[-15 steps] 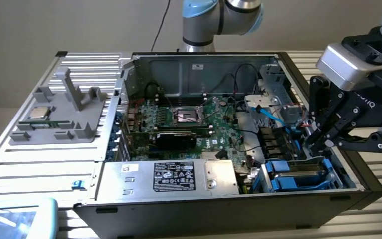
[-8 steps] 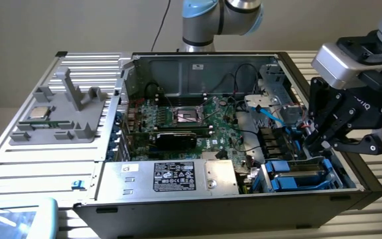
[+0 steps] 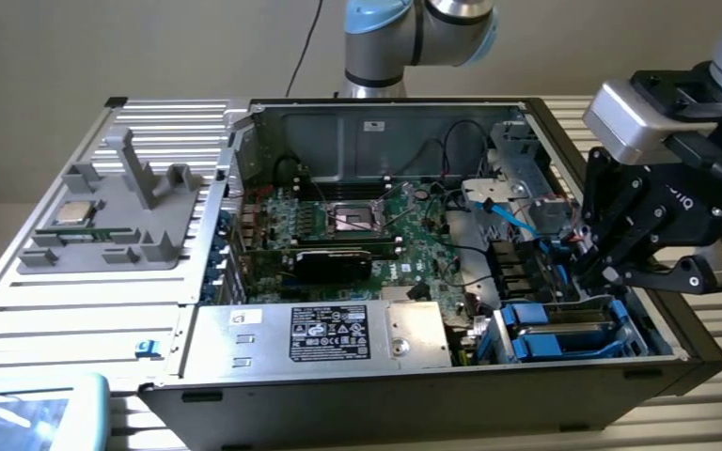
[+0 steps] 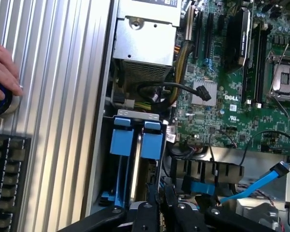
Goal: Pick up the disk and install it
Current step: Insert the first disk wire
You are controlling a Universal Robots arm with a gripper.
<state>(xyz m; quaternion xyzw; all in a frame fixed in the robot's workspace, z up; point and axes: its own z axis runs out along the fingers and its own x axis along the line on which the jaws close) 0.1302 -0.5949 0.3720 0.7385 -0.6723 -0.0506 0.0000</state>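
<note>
The disk stands on edge in the drive bay at the corner of the open computer case, its blue carrier frame next to a second blue carrier. In the exterior view the blue carriers sit low in the case at the exterior view's right. My black gripper hangs just above that bay. In the wrist view its fingers are shut, with nothing visible between them, close to the end of the carriers. I cannot tell whether they touch.
A silver power supply box with a black-and-white label lies beside the bay. The motherboard fills the case floor, and a loose blue cable runs near the bay. A grey fixture holds a small chip. A hand rests on the ribbed table.
</note>
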